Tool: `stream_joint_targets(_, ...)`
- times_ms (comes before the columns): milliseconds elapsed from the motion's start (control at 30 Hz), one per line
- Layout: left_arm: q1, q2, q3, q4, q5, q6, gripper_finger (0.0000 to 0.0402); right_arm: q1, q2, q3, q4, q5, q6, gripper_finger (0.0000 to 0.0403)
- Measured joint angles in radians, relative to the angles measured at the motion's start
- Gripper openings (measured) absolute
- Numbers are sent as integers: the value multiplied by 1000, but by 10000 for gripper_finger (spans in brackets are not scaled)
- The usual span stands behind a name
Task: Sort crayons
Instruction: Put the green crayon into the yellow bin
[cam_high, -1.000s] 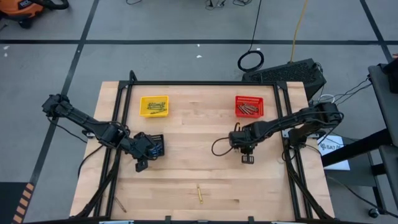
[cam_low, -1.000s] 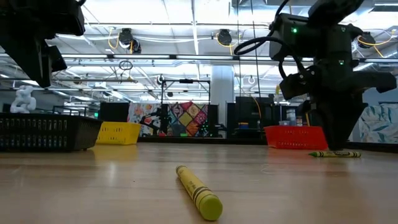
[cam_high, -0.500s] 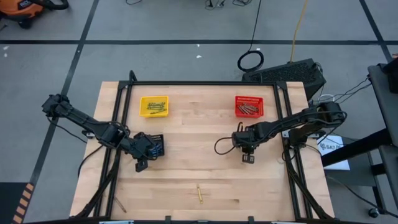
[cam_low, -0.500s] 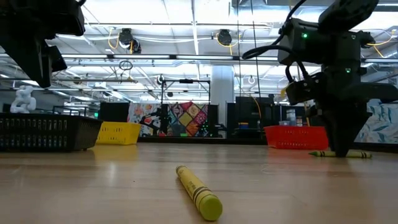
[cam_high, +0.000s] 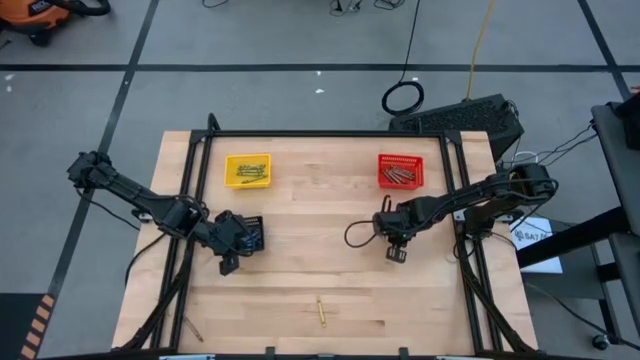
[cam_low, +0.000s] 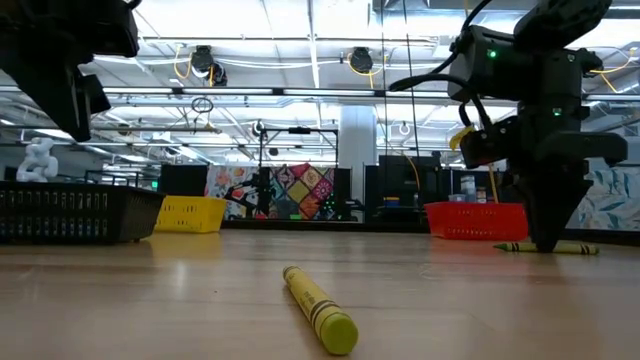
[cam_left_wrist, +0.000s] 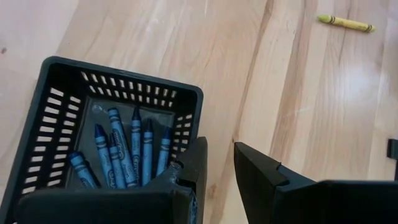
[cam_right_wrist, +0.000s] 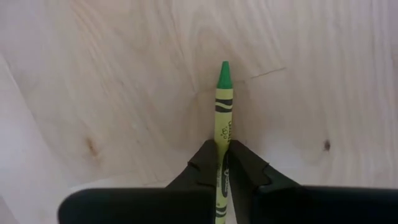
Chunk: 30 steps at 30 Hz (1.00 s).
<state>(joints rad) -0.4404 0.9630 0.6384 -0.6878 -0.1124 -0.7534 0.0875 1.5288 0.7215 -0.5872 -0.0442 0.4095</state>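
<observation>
A yellow-green crayon with a green tip (cam_right_wrist: 224, 106) lies flat on the wooden table right of centre, and my right gripper (cam_right_wrist: 222, 167) (cam_high: 397, 254) is shut on it, pointing down. My left gripper (cam_left_wrist: 219, 165) (cam_high: 228, 264) hangs open and empty beside the near corner of a black basket (cam_left_wrist: 124, 67) that holds several blue crayons (cam_left_wrist: 127, 152). A yellow crayon (cam_high: 321, 311) (cam_low: 320, 310) lies loose near the table's front edge, and another thin crayon (cam_high: 193, 328) lies at the front left. My right gripper pinches the crayon's wrapped shaft (cam_right_wrist: 223, 144) between its two fingers, about midway along it in the low view (cam_low: 530, 247). The fingers come from above and point down, one on each long side. The crayon lies flat on the table, its green tip sticking out past the fingers.
A yellow basket (cam_high: 247, 170) with green crayons stands at the far left and a red basket (cam_high: 401, 172) with reddish crayons at the far right. Bare wood lies between the two arms and toward the front edge. A black frame (cam_high: 330, 133) rims the table.
My right gripper has sunk a little onto the green-tipped crayon, rolled slightly about its pointing line, and shut on it. The crayon stays flat on the table.
</observation>
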Motion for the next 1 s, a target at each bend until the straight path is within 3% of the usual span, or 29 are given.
stream_joint_targets(400, 0, 0, 0, 93, -96, 1, 84, -16, -38, 33, 12, -55, 10, 0)
stream_joint_targets(700, 2, 0, 0, 166, -228, 2, 84, -48, -105, 70, 212, -61, -23, 0)
stream_joint_targets(867, 5, 0, 0, 295, -345, 15, 84, -69, -108, 70, 394, -62, -83, 0)
stream_joint_targets(1000, 21, 0, 0, 403, -368, 85, 84, -89, -111, 71, 558, -62, -141, 0)
